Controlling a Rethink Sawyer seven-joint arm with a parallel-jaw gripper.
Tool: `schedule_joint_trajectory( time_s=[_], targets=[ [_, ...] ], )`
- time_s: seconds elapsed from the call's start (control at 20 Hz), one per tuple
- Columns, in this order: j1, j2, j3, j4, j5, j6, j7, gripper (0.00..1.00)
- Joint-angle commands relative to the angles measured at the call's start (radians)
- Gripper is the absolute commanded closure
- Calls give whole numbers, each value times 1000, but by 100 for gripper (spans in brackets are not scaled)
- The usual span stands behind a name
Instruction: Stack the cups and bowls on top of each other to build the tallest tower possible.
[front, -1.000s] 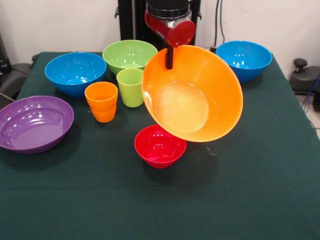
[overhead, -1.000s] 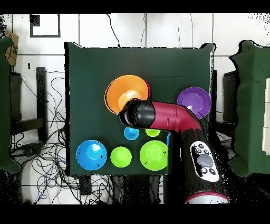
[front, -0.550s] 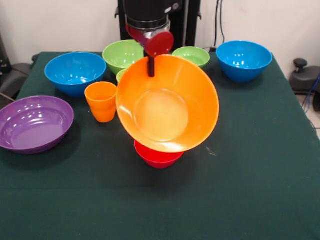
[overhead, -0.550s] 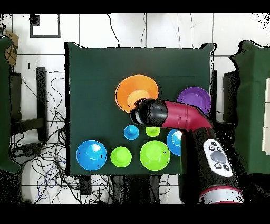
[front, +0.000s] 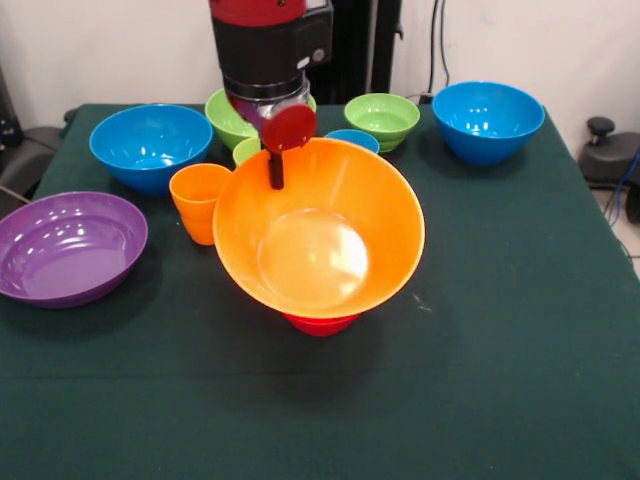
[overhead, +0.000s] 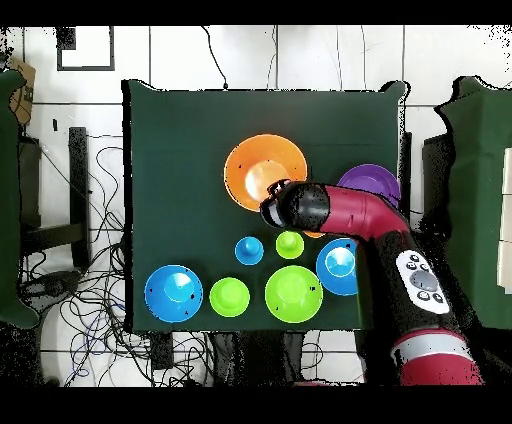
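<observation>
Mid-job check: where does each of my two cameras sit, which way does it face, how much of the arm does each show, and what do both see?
Front view: across the table, facing the robot; shows the wrist and gripper on the big orange bowl rim.
Overhead view: above, looking straight down; shows the red arm from the bottom.
Shared: orange bowl, purple bowl, green tablecloth.

Big orange bowl (front: 320, 240) tilted over red bowl (front: 320, 323); cups, bowls scattered behind.
</observation>
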Motion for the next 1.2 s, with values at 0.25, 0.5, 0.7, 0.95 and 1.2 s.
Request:
schedule_joint_trajectory(
  time_s=[0.25,0.5,0.7,0.95,1.2],
  targets=[
    [76,152,69,-111,-121,-184,-101,100],
    [102,172,45,-118,-117,-221,-87,100],
    [122,157,29,-94,-92,-174,-89,100],
    [93,106,73,-10,-54,-55,-150,100],
    [56,34,108,91,-31,12,-179,100]
  ],
)
